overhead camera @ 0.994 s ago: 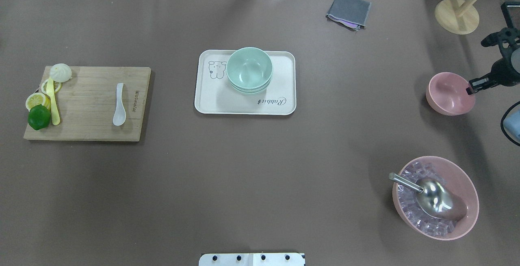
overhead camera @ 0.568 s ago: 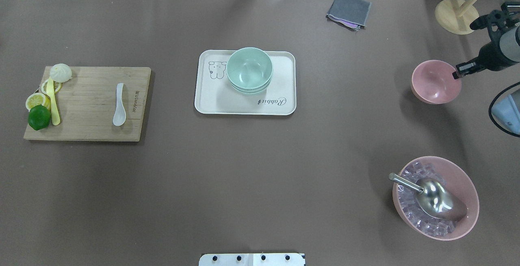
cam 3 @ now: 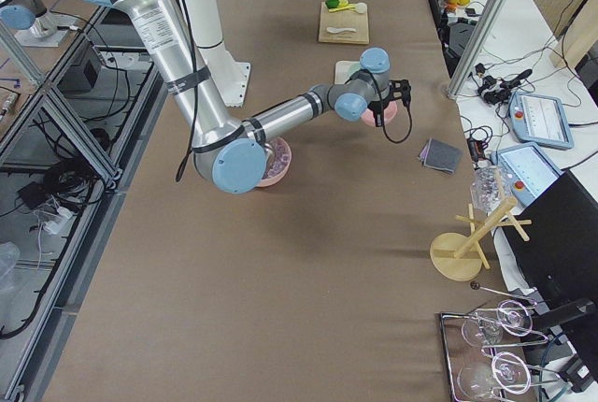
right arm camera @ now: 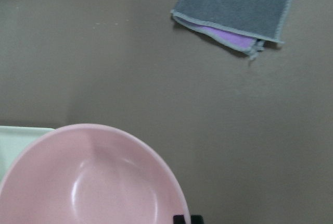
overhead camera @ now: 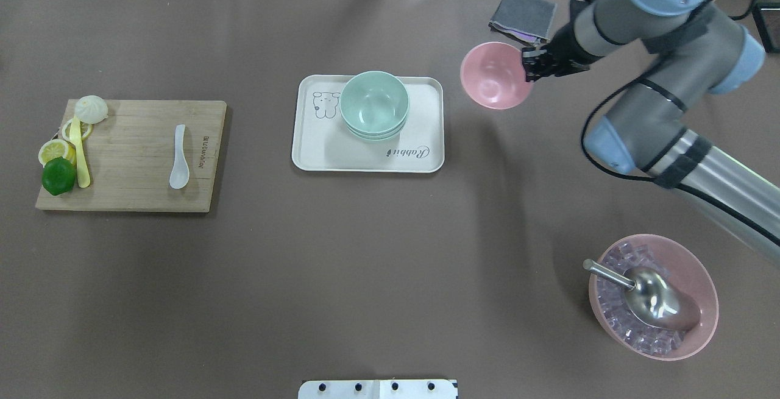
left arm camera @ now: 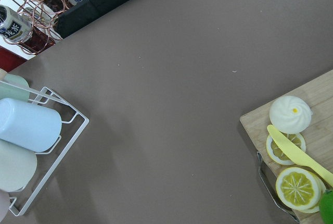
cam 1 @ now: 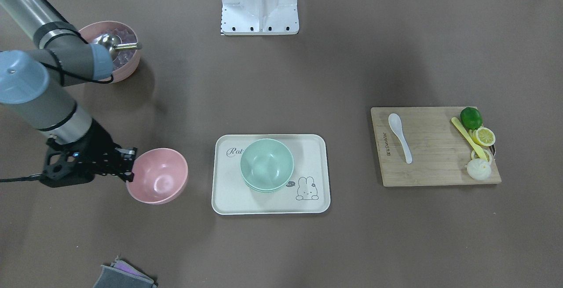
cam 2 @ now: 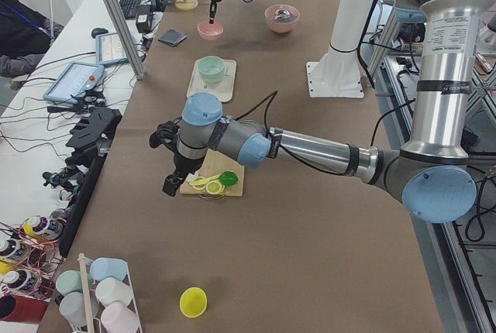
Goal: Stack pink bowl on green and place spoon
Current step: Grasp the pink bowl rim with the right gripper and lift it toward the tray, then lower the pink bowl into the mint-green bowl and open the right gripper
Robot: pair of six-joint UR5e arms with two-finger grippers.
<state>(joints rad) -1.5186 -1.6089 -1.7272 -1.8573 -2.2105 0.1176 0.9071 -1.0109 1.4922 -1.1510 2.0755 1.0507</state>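
Note:
My right gripper (overhead camera: 528,64) is shut on the rim of the small pink bowl (overhead camera: 493,76) and holds it in the air just right of the white tray (overhead camera: 323,156). It shows in the front view (cam 1: 130,165) with the bowl (cam 1: 159,176) left of the tray (cam 1: 228,201). Stacked green bowls (overhead camera: 373,103) sit on the tray. The white spoon (overhead camera: 178,156) lies on the wooden cutting board (overhead camera: 134,195) at the left. My left gripper (cam 2: 167,187) hangs beyond the board's outer end; I cannot tell if it is open or shut.
A large pink bowl (overhead camera: 701,271) of ice cubes with a metal scoop stands front right. A grey cloth (overhead camera: 523,15) and a wooden stand (overhead camera: 684,21) are at the back right. Lime, lemon slices, bun and yellow knife (overhead camera: 79,152) lie on the board.
My right gripper has carried the pink bowl leftward and toward the far side, from the table's right edge to just beside the tray. The rest has not moved.

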